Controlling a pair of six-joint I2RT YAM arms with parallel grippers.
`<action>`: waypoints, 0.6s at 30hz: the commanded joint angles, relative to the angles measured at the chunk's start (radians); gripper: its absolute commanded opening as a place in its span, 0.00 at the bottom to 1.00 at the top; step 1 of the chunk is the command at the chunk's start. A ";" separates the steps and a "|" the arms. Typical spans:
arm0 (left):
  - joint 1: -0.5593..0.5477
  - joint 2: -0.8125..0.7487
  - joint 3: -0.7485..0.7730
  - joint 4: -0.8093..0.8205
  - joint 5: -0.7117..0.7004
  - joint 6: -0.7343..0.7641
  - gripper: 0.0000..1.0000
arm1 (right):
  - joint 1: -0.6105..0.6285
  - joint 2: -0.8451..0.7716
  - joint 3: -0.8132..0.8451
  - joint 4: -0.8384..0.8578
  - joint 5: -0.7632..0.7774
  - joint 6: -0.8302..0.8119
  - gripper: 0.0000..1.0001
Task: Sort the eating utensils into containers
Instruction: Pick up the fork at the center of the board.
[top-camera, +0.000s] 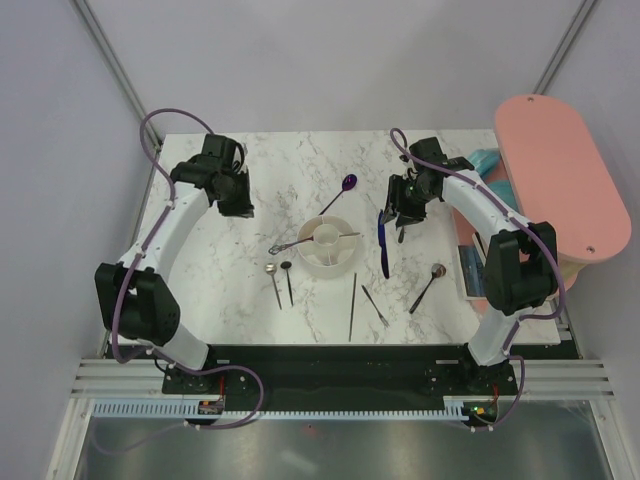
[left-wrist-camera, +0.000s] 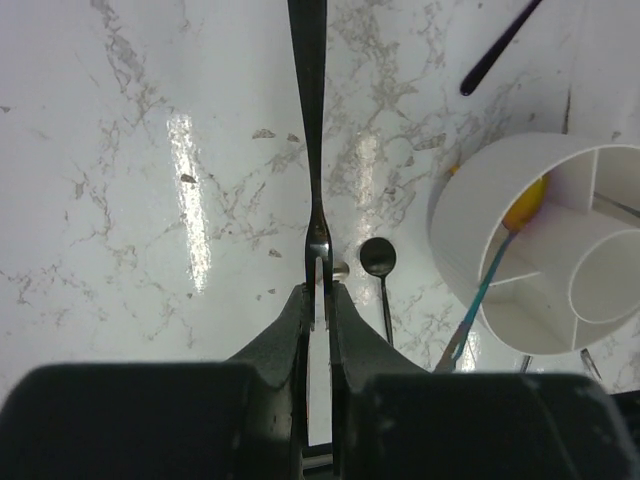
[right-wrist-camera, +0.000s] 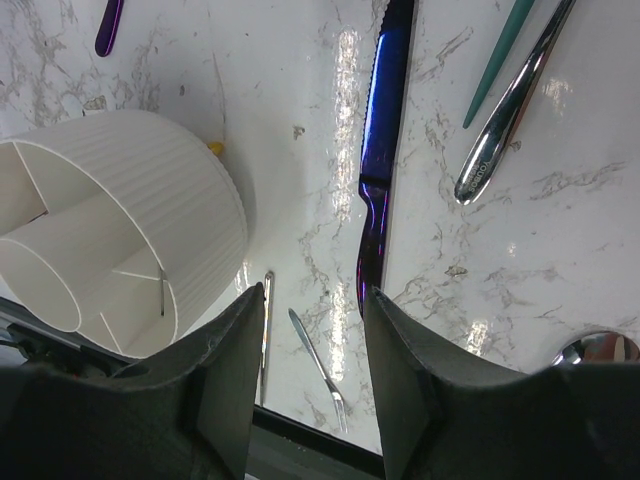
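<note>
Left tool is clamping a dark utensil; right tool is gaping over the slick-looking blue knife, favouring the blade.

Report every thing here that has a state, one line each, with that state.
Left claw: shut on a slim dark metal utensil.
Right claw: open, empty, above the blue-handled knife.
White round plastic holder: upright, with a gold-bowled teal-handled spoon leaning in a ring section.
Purple spoon: lying loose on the marble table, not in the holder.
</note>
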 joint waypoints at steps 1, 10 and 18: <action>-0.038 -0.055 0.023 -0.003 0.139 0.071 0.02 | 0.004 0.009 0.039 0.027 -0.014 0.014 0.52; -0.163 -0.075 0.060 0.054 0.267 0.025 0.02 | 0.015 0.013 0.053 0.040 -0.024 0.021 0.53; -0.257 -0.006 0.116 0.075 0.256 0.062 0.02 | 0.015 -0.043 0.027 0.156 -0.156 0.051 0.59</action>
